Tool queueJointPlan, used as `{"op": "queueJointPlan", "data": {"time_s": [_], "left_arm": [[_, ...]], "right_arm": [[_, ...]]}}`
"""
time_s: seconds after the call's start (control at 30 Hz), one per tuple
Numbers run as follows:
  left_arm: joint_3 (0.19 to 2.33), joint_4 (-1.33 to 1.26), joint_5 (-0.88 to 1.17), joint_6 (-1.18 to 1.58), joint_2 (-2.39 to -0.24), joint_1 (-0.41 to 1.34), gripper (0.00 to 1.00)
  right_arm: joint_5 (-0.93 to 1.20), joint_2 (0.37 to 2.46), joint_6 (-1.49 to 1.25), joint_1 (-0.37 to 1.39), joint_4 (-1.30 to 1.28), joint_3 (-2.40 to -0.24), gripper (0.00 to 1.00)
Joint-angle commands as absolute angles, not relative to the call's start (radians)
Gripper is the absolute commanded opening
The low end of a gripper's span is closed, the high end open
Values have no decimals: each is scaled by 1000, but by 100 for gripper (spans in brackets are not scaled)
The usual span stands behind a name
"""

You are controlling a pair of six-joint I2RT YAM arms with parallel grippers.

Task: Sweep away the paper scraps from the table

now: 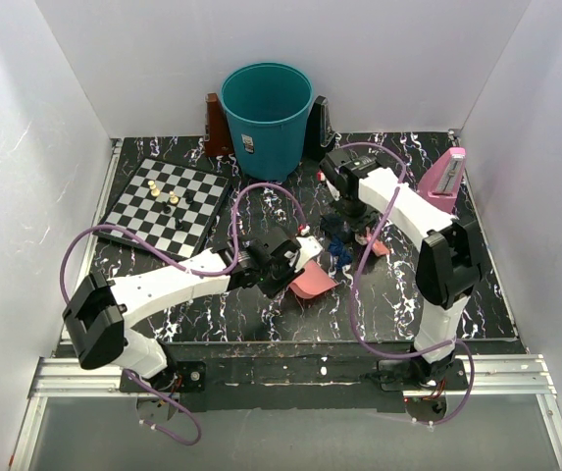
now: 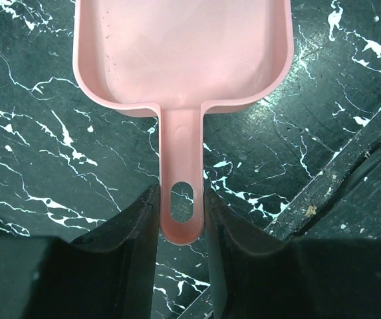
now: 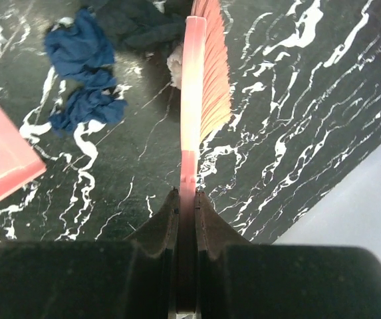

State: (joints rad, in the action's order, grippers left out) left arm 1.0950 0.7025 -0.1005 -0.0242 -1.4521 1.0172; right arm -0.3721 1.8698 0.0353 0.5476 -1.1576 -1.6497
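The right gripper (image 3: 186,194) is pressed together on the stem of the brush (image 3: 200,80), whose long axis runs straight ahead of it, bristles fanned to its right; the paper scraps (image 3: 80,73) lie ahead and to the left of this gripper, on the brush's bare side: 2 dark blue wads near the brush, darker ones farther ahead, and 1 pale wad seemingly touching the spine. The left gripper (image 2: 180,199) pinches the handle of the pink dustpan (image 2: 183,53); the pan points straight away from it and shows no scraps in the part in view, its mouth cut off by the frame. Seen from the right gripper, a corner of the dustpan sits to the left, nearer than the blue wads, all on the marbled surface (image 3: 296,100). The right arm is the nearer to the scraps; I judge the next stroke should go leftward, across the brush's axis, toward the pan.
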Motion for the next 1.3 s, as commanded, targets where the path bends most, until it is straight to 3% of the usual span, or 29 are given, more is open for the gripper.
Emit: {"op": "queueJointPlan", "data": {"time_s": [0.0, 0.3, 0.57, 0.9, 1.27], "left_arm": [[1127, 692, -71, -49, -1489, 1019, 24], [1151, 699, -81, -51, -1539, 1019, 24], [1135, 700, -87, -43, -1519, 1019, 24], [1115, 701, -74, -28, -1493, 1020, 23], [1126, 710, -100, -11, -1517, 1022, 24]], "right_arm": [[-163, 1809, 173, 623, -1080, -1597, 1], [212, 1678, 177, 686, -1117, -1623, 1], [-107, 1617, 57, 606, -1158, -1724, 1], [-509, 1792, 43, 569, -1207, -1815, 1], [-736, 2042, 326, 546, -1005, -1858, 1]]}}
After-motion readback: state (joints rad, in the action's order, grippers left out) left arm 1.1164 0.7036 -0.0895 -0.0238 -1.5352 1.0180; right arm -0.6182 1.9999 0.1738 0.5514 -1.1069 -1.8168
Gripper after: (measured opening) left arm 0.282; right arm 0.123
